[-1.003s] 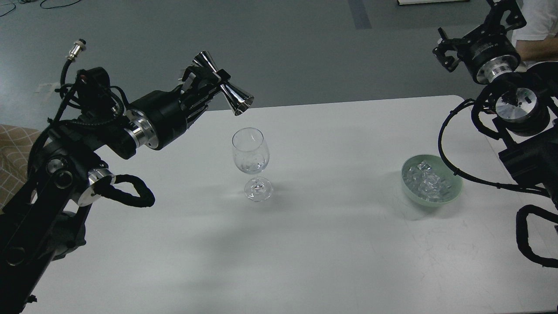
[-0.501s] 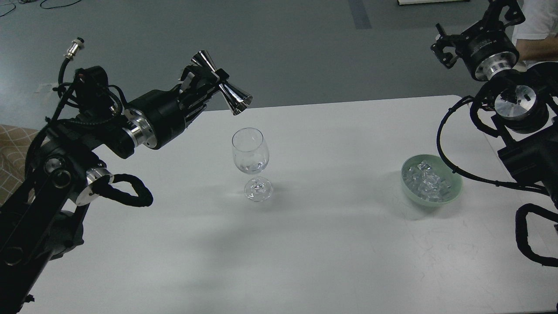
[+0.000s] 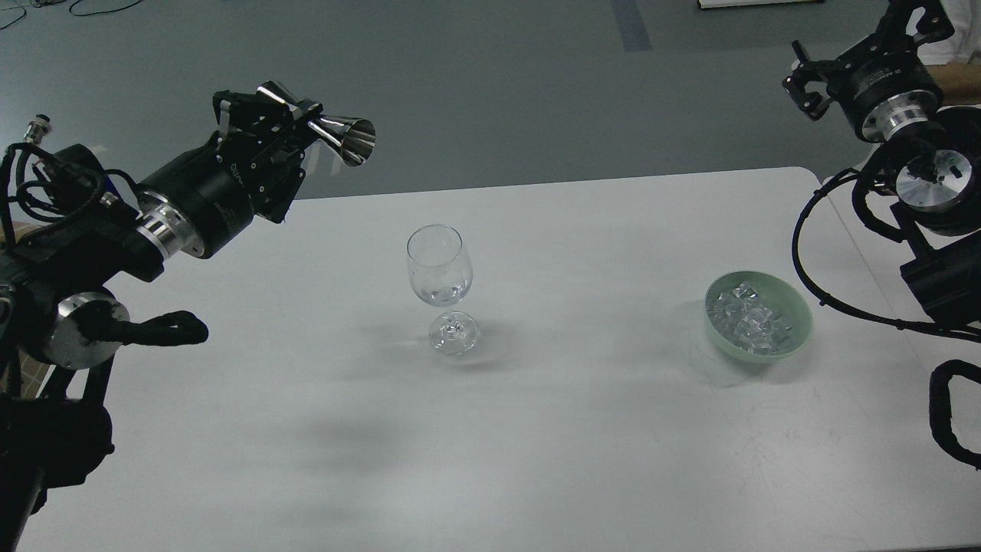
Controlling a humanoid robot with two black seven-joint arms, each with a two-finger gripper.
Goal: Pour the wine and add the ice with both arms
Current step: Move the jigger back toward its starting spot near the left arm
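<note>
My left gripper (image 3: 295,130) clamps a silver jigger (image 3: 326,130) lying sideways in the air, up and left of the wine glass (image 3: 441,284) on the white table (image 3: 536,429). No wine sits in the glass's bowl. My right gripper (image 3: 805,77) hangs beyond the far right corner, well above the green bowl (image 3: 797,337) of ice (image 3: 747,318).

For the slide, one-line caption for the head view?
Left gripper holds a steel jigger tipped sideways, up-left of the wine glass; ice waits in the green bowl.

White table (image 3: 582,429) — grey floor (image 3: 490,84) beyond, cables (image 3: 46,6) top-left.
</note>
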